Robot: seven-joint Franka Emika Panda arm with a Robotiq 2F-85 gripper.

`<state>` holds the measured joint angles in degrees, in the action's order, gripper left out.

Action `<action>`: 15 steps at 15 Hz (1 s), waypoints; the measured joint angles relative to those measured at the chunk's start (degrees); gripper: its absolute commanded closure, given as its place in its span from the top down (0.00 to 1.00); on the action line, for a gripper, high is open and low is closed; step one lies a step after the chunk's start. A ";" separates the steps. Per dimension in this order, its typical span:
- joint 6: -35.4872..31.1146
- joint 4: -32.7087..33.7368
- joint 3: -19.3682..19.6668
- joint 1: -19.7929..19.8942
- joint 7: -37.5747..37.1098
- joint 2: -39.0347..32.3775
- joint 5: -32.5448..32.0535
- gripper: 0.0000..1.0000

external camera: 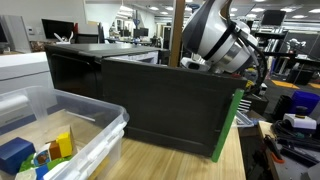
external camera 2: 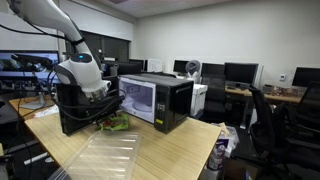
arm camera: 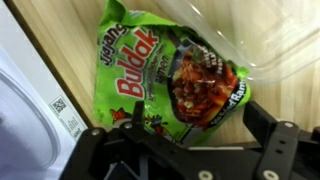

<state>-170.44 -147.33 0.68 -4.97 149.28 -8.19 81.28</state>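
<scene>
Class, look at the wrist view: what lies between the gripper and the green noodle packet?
Nothing. In the wrist view the open gripper hangs right by the green Buldak noodle packet, whose lower end reaches between its fingers.

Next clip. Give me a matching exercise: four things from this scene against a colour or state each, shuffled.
Things:
1 packet
2 microwave
3 bin
4 gripper

Colour or state:
a jaws wide apart
b clear plastic
c green
d black casing

Pairs: 1-c, 2-d, 3-b, 4-a
</scene>
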 measured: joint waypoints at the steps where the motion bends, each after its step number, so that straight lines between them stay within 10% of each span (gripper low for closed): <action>1: 0.00 -0.30 -0.06 0.04 0.00 -0.43 -0.02 1.00; 15: 0.02 0.32 -0.49 1.06 -0.07 -3.10 -0.01 1.00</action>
<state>-170.43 -147.01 0.19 -3.91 149.21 -11.29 81.28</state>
